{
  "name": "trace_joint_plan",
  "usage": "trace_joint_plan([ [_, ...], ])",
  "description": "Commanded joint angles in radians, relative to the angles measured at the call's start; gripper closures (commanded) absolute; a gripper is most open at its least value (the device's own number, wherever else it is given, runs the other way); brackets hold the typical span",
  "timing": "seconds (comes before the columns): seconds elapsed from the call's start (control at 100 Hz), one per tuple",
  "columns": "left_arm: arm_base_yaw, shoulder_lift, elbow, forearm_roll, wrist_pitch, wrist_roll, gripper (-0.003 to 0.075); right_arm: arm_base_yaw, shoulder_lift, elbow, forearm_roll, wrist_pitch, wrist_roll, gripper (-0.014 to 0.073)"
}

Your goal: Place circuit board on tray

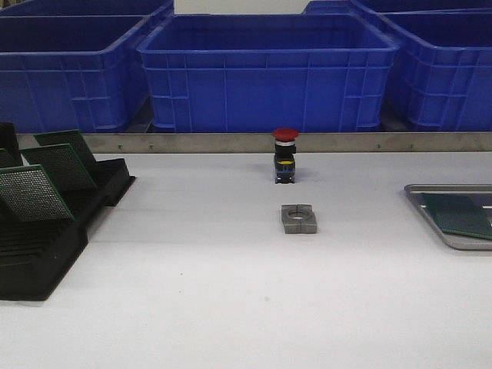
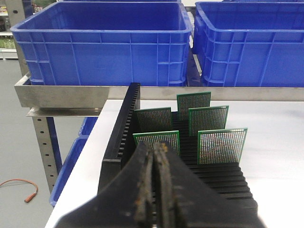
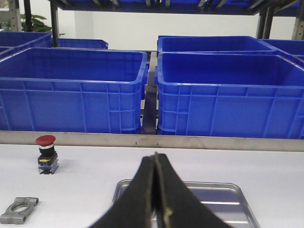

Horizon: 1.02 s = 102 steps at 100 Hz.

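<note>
One green circuit board (image 1: pixel 460 214) lies flat in the tray (image 1: pixel 430 190) at the table's right edge. The right gripper (image 3: pixel 155 164) hovers before the tray (image 3: pixel 209 190), fingers pressed together, empty. The left gripper (image 2: pixel 155 152), likewise closed and empty, faces the rack (image 2: pixel 126 123) of upright boards.

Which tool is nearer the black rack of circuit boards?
Left. The left tool hangs in front of the black rack, shut and empty; the right tool is above the tray on the table's opposite side.

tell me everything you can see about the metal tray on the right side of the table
The tray is a shallow silver-grey metal pan with a raised rim and rounded corners, lying flat on the white table at its right edge, partly out of frame. A green circuit board lies inside it. The right gripper, shut and empty, hovers before it.
</note>
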Motion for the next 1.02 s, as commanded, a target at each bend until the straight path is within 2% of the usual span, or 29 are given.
trace_joint_plan([
  [0.0,0.002,-0.031,0.049,0.000,-0.078,-0.011,0.0741,-0.015,0.003,0.013,-0.065,-0.092,0.070,0.0655],
  [0.07,0.002,-0.031,0.049,0.000,-0.078,-0.011,0.0741,-0.030,-0.030,0.012,-0.076,-0.037,0.068,0.0655],
  [1.01,0.002,-0.031,0.049,0.000,-0.078,-0.011,0.0741,-0.035,-0.027,0.012,-0.100,0.044,0.070,0.0655],
])
